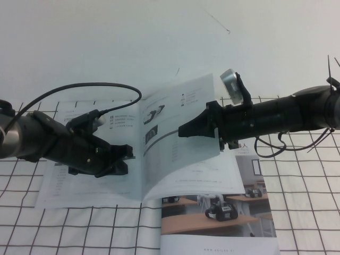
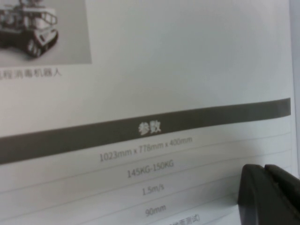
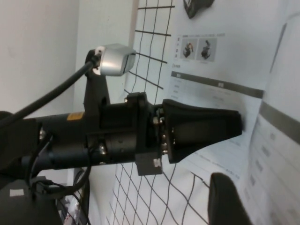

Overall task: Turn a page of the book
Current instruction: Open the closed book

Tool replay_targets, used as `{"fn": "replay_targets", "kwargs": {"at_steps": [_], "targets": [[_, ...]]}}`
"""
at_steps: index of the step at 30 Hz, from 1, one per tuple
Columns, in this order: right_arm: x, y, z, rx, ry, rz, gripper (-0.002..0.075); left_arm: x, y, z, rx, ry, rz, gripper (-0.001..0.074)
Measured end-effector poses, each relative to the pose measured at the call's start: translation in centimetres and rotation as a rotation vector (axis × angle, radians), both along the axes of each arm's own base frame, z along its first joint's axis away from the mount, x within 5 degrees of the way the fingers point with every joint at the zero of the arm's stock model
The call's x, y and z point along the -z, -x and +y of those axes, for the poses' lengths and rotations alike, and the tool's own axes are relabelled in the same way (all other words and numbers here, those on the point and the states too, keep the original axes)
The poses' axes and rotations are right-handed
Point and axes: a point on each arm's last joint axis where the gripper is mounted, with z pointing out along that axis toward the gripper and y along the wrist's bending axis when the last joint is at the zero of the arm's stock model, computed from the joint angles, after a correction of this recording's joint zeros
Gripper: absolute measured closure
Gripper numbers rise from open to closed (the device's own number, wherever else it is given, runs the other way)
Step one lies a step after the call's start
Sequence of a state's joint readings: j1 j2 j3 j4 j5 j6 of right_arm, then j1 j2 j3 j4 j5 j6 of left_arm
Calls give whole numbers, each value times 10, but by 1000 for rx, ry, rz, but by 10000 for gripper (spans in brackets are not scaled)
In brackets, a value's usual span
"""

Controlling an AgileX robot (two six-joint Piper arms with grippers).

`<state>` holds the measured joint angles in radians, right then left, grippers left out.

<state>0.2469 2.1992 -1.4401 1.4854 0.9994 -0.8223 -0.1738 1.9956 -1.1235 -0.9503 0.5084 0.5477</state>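
The book (image 1: pixel 85 180) lies open on the table, a white booklet with grey header bars and spec tables. My left gripper (image 1: pixel 127 156) is shut and empty, with its tips down on the left-hand leaf. The left wrist view shows those fingertips (image 2: pixel 265 187) together on the printed table (image 2: pixel 154 154). The page (image 1: pixel 175 164) is lifted off the right side and curves up from the spine. My right gripper (image 1: pixel 181 130) is half open at it near its middle. In the right wrist view one finger (image 3: pixel 227 201) shows beside the raised page (image 3: pixel 281 140), which hides the other finger. The left gripper (image 3: pixel 239 126) points in from across.
A colour-photo brochure (image 1: pixel 218 212) lies under the book's right side, near the front edge. A white mat with a black grid (image 1: pixel 79 228) covers the near table. The left arm's black cable (image 1: pixel 79 87) loops over the book's far-left corner. The far table (image 1: pixel 159 37) is plain white.
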Motion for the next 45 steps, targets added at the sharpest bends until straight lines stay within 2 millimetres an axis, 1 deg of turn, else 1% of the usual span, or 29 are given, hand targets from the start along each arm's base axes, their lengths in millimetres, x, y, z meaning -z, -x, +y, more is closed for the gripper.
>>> {"fn": "replay_targets", "kwargs": {"at_steps": [6, 13, 19, 23, 25, 33, 36, 45], "targets": [[-4, 4, 9, -26, -42, -8, 421, 0, 0, 0, 0, 0, 0, 738], [-9, 5, 14, -16, -81, -9, 421, -1, -1, 0, 1, -1, -5, 738], [-26, 5, 14, -9, -107, -60, 421, -1, -1, -1, 6, 5, -14, 738], [-37, 1, 17, -3, -131, -90, 421, -1, -2, -1, 6, 8, -17, 738], [-42, 0, 21, -6, -137, -105, 421, -1, -2, -1, 6, 9, -18, 738], [-59, 4, 60, -22, -131, -181, 421, 0, -4, -3, 11, 33, -42, 738], [-60, 6, 66, -24, -124, -186, 421, 0, -4, -3, 4, 42, -42, 738], [-59, 9, 73, -21, -112, -189, 421, 0, -6, 0, -40, 67, -39, 738]]}}
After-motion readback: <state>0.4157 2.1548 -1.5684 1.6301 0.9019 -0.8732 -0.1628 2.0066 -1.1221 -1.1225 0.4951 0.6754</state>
